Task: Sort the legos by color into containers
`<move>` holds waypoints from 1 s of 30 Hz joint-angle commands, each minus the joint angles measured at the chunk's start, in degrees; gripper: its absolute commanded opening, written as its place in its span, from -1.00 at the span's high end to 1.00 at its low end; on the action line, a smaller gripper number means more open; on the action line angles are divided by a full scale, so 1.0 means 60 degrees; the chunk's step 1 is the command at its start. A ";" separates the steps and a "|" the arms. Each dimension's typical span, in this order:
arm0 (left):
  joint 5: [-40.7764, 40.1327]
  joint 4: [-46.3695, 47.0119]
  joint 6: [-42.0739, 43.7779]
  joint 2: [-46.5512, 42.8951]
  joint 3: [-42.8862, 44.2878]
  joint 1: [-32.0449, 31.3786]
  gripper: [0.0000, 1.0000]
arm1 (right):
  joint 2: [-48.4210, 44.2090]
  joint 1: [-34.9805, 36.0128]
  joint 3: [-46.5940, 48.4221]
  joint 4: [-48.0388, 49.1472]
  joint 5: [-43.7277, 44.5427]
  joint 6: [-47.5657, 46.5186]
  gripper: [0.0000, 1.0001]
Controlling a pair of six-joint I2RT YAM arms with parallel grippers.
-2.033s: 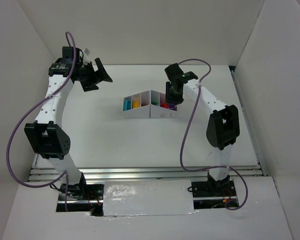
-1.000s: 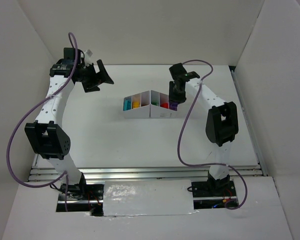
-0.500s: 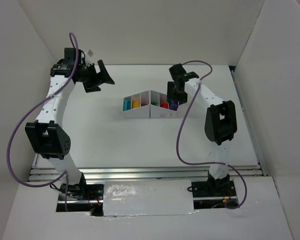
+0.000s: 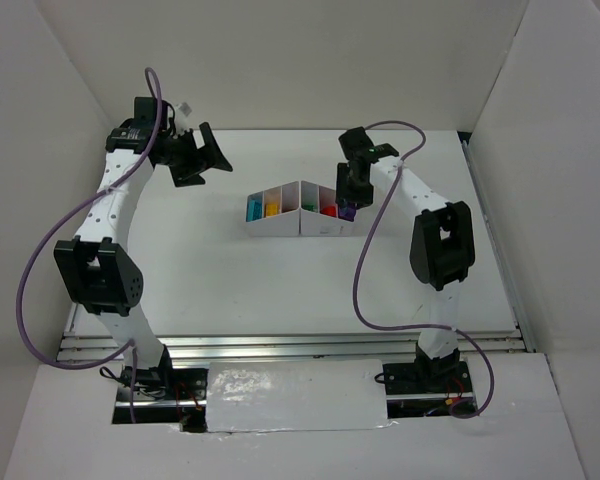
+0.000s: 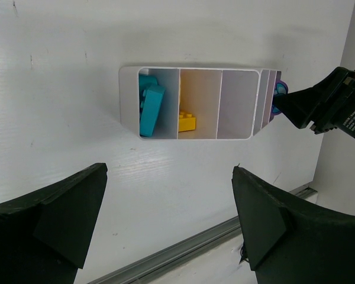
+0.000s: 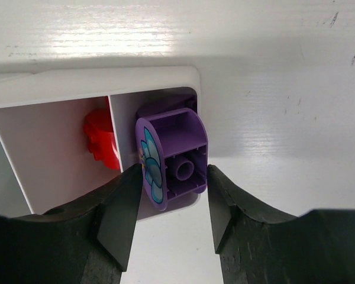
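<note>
Purple brick (image 6: 176, 151) stands in the end compartment of the white tray (image 4: 320, 227), beside the red brick (image 6: 100, 142). The right end effector (image 6: 173, 173) flanks it narrowly; I cannot tell whether it grips or merely brackets it. The left end effector (image 4: 202, 158) hangs wide and empty, well apart. Teal bricks (image 5: 151, 109) and a yellow brick (image 5: 187, 122) lie in separate compartments. No brick shows loose on the tabletop (image 4: 230, 280), so sorting looks nearly finished

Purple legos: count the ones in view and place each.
2. One purple lego is between the right gripper's fingers in the tray's end compartment; a second purple lego lies inside that compartment, behind it. Others may be hidden.
</note>
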 commanded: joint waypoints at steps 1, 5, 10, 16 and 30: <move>0.0206 0.0050 0.0299 0.0100 0.0300 -0.0069 -0.99 | -0.0598 0.0030 -0.0025 0.0723 -0.0581 0.0075 -0.09; 0.0206 0.0021 0.0299 0.0158 0.0402 -0.0084 -0.99 | -0.0525 0.0030 0.0004 0.0650 -0.0743 0.0163 -0.06; 0.0206 0.0050 0.0314 0.0144 0.0359 -0.0113 -0.99 | -0.0715 0.0030 -0.0055 0.0841 -0.0787 0.0163 -0.05; 0.0221 0.0050 0.0328 0.0158 0.0373 -0.0142 -0.99 | -0.0758 0.0030 -0.0214 0.0884 -0.0787 0.0221 0.06; 0.0323 0.0079 0.0314 0.0290 0.0461 -0.0216 -0.99 | -0.1095 0.0030 -0.0450 0.0797 -0.0012 0.0207 0.84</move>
